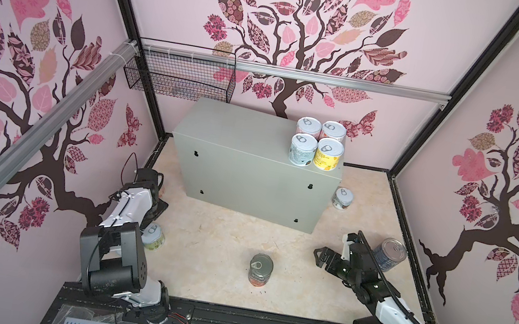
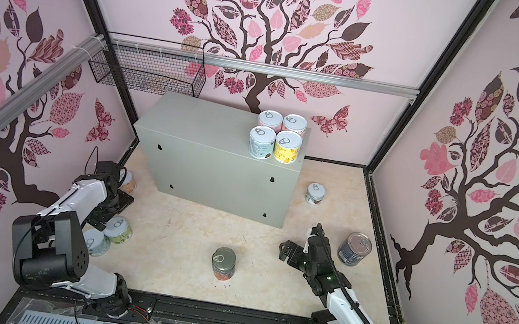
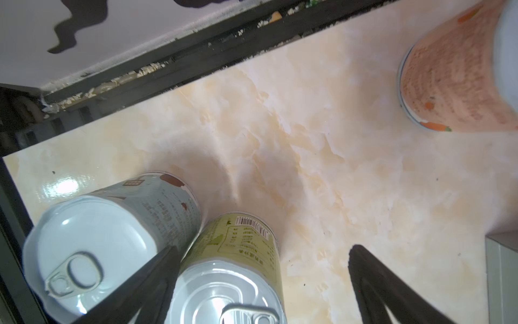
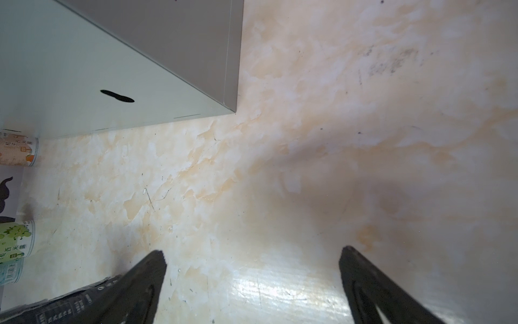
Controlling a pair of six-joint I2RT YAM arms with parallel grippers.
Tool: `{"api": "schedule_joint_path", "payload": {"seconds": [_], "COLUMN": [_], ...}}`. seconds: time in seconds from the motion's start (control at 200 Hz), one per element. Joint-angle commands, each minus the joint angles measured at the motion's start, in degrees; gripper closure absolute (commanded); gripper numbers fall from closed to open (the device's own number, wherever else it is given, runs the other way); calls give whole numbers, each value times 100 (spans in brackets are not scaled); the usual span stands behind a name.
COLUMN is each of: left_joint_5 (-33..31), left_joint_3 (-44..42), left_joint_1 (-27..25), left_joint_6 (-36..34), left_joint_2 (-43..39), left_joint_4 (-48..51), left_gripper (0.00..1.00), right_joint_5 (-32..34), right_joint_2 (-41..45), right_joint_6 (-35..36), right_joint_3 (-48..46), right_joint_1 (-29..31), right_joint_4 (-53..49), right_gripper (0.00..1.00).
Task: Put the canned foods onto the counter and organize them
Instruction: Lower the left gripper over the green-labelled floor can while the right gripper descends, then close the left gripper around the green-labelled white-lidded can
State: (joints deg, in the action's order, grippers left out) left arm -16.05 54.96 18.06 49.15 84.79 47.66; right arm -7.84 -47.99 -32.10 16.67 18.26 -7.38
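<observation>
The grey counter (image 1: 252,154) carries several short cans at its right end, among them a blue one (image 1: 303,149) and a yellow one (image 1: 328,153). On the floor stand a reddish tall can (image 1: 260,269), a dark blue tall can (image 1: 389,252) and a short can (image 1: 342,198) beside the counter. My left gripper (image 3: 262,252) is open just above a green can (image 3: 224,266), with a pale blue can (image 3: 106,238) touching it and a pink can (image 3: 448,84) farther off. My right gripper (image 4: 253,251) is open over bare floor, between the two tall cans (image 1: 318,258).
A black wire basket (image 1: 180,73) hangs on the back wall above the counter's left end. Black frame rails (image 1: 414,255) edge the marble floor. The left arm's body (image 1: 117,242) hides part of the cans in the left corner.
</observation>
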Motion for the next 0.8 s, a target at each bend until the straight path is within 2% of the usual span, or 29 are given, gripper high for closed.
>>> {"api": "schedule_joint_path", "payload": {"seconds": [0.0, 0.175, 0.535, 0.795], "left_joint_5": [301, 497, 296, 43], "left_joint_3": [154, 30, -182, -556], "left_joint_1": [13, -42, -759, -918], "left_joint_6": [-120, -175, 37, 69], "left_joint_2": [117, -12, -51, -200], "left_joint_4": [-115, -275, -344, -374], "left_gripper": [2, 2, 2, 2], "right_joint_5": [-51, -43, -43, -69], "right_joint_2": [11, 51, 1, 47], "right_joint_6": [46, 46, 68, 73], "right_joint_3": [85, 97, 137, 104], "right_joint_1": [33, 26, 26, 28], "right_joint_4": [48, 29, 35, 61], "right_gripper": [0, 0, 0, 0]}}
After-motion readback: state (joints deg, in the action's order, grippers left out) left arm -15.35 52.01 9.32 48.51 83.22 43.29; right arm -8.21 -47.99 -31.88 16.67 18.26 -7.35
